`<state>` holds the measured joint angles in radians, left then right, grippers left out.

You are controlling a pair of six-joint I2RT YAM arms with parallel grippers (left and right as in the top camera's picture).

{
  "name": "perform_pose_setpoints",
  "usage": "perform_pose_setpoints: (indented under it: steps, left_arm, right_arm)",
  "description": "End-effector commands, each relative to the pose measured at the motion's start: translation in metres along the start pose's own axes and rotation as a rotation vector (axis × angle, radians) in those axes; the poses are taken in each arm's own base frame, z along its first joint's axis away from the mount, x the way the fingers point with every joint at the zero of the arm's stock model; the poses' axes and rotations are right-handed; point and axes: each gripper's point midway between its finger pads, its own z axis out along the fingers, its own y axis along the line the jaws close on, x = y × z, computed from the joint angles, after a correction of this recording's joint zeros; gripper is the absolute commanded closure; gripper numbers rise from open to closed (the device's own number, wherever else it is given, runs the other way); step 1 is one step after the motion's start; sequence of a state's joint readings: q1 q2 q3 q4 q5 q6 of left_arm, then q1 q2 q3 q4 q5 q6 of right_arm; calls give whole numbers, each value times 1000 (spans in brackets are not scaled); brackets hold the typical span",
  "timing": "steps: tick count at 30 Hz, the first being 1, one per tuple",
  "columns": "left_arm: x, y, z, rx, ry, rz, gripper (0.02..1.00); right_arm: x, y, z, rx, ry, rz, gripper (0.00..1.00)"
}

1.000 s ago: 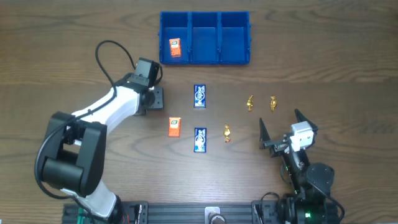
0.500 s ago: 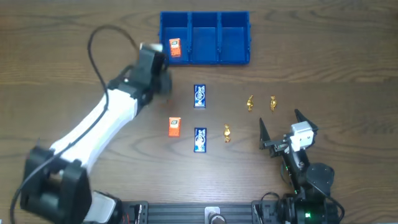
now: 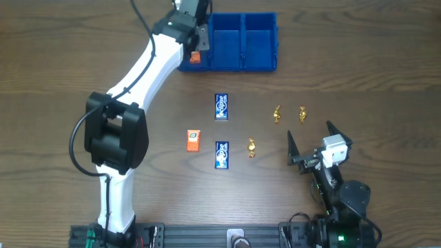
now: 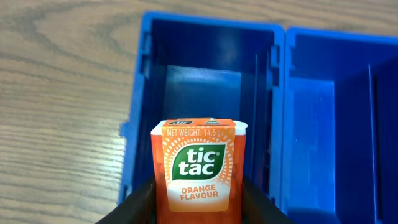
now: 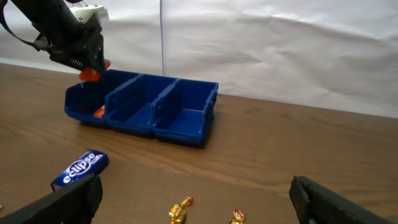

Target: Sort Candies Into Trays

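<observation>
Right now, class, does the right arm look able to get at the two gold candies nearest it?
Probably yes. Its open pincer sits just short of the candies, with bare table between, and the left arm is far off at the tray.

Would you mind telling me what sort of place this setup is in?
Probably a robotics lab test bench: two robot arms fixed at a wood-grain table, a white sheet backdrop, and a blue sorting tray.
</observation>
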<state>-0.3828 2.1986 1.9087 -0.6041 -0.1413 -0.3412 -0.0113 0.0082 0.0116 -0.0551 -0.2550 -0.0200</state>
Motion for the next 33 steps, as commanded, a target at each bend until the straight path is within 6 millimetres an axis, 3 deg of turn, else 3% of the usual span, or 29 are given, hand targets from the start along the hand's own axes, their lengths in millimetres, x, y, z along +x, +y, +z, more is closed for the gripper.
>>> perform_pose_setpoints:
  steps: [1,6,7,9,11,13,14,16,17,18,20,23,25,27,33]
  left_arm:
    - [-14,7,-2,8,-22,-34,728]
    - [-15,5,-2,26,-21,-1,689]
    - [-15,4,-2,31,-20,-1,621]
    - [-14,2,-5,38,-17,2,303]
    - [-16,-1,-30,49,-35,10,165]
    - [-7,-2,-75,69,-78,15,110]
    - [5,-3,-104,98,-117,16,86]
    - [35,-4,-144,140,-157,23,80]
    - [76,-4,-163,162,-134,37,71]
    - [109,-4,-166,168,-100,47,60]
    - [155,1,-155,151,-22,39,60]
    - [232,21,-118,73,139,4,66]
    - [269,30,-98,28,213,-6,73]
    - [281,34,-89,-2,246,-6,82]
    - [293,31,-64,-21,270,2,117]
  right_arm:
    - [1,1,0,-5,0,-15,1]
    - [1,1,0,-5,0,-15,1]
    - [1,1,0,-5,0,-15,3]
    - [1,1,0,-5,0,-15,3]
    - [1,1,0,-4,0,-15,3]
    - [1,1,0,-5,0,-15,3]
    - [1,1,0,-5,0,-15,3]
    - [1,1,0,-4,0,-15,3]
    - [1,1,0,-5,0,-15,3]
    - [1,1,0,-5,0,-15,3]
    - [1,1,0,-5,0,-15,1]
    - [1,1,0,-5,0,-15,3]
    - [1,1,0,-5,0,-15,1]
    - [1,1,0,-5,0,-15,3]
    - [1,1,0,-5,0,-15,3]
